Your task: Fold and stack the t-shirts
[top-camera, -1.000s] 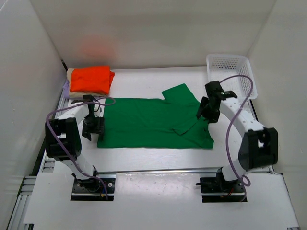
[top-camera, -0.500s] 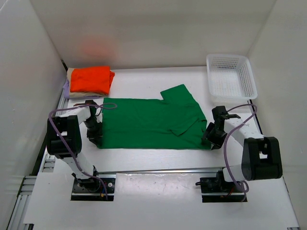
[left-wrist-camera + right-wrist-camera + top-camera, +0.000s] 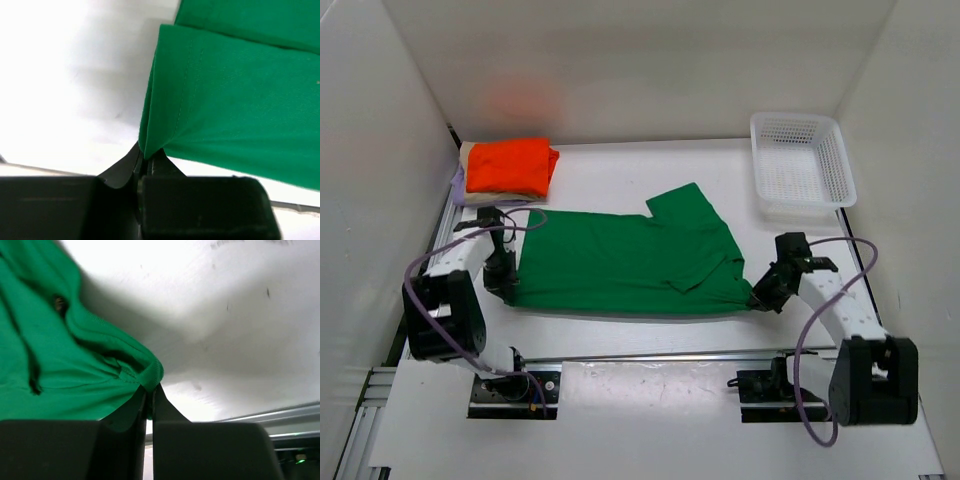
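Left gripper (image 3: 145, 159) is clamped on the green t-shirt (image 3: 620, 265) at its near-left corner, right gripper (image 3: 150, 390) clamped at its near-right corner; the folded orange-red t-shirt (image 3: 510, 165) lies beyond its far-left corner.

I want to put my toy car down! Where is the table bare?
Bare table lies along the back wall, between the folded t-shirt stack and the white basket. A thin strip runs before the green t-shirt. The middle and back corners are crowded.
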Controlling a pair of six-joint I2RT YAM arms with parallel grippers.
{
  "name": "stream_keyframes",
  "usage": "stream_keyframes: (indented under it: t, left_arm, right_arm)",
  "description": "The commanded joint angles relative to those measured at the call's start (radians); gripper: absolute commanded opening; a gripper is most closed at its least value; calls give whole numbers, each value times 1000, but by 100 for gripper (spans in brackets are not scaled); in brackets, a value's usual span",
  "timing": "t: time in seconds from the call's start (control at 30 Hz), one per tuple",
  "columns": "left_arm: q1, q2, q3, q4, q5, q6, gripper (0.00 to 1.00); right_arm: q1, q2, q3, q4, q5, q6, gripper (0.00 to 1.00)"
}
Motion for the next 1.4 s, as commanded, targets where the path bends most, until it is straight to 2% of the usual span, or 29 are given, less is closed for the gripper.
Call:
stream_keyframes:
  t: [0.0,0.1,0.17,0.3,0.33,0.37,0.43,0.53,0.57,0.63,0.67,0.73,0.77,0.83,0.87,0.9,1.0,1.07,1.2,1.37]
  left_arm:
    - [10,-102,-19,-52,-105,8,11]
    - [10,-127,-78,-95,-111,8,11]
    - [10,-140,-152,-95,-144,8,16]
    - [10,-176,-217,-75,-226,8,33]
    - [10,-176,-217,-75,-245,8,38]
    - [10,-176,-217,-58,-268,8,47]
    - [10,-136,-172,-49,-331,8,52]
    - [-62,-96,-12,-61,-420,8,55]
    - [-144,-82,94,-61,-420,8,55]
    - [-258,-73,199,-72,-391,8,61]
    - [-395,-59,290,-72,-379,8,62]
    - [-546,-20,367,-63,-345,8,64]
    - [-699,-3,398,-46,-334,8,64]
    - [-845,39,464,-2,-273,8,65]
    - [-966,83,477,23,-244,8,65]
    - [-1019,108,500,47,-213,8,65]
    - [-1169,229,576,114,-47,8,65]
    - [-1221,327,616,144,46,8,65]
    - [-1313,465,745,181,89,8,65]
    - [-1324,570,816,192,54,8,64]
  right_arm:
    - [-11,-113,-50,-81,72,122,0]
    - [46,-178,-84,-117,91,217,0]
    - [99,-201,-105,-154,130,255,0]
    - [119,-201,-119,-187,177,285,0]
    - [119,-201,-119,-187,177,276,0]
    - [119,-201,-119,-187,177,276,0]
    - [119,-192,-130,-176,177,267,1]
    - [119,-164,-150,-150,155,256,1]
    - [119,-154,-150,-141,155,244,2]
    - [119,-153,-159,-140,155,243,2]
    - [119,-153,-168,-140,155,243,2]
    - [119,-163,-168,-130,146,234,2]
    - [119,-163,-180,-130,146,234,2]
    - [119,-172,-194,-121,146,225,2]
    - [119,-172,-194,-111,146,225,2]
    - [119,-172,-208,-111,146,225,2]
    - [119,-181,-236,-99,137,234,2]
    - [119,-181,-245,-88,137,234,2]
    - [110,-212,-245,-88,137,234,2]
    - [110,-221,-245,-98,128,225,2]
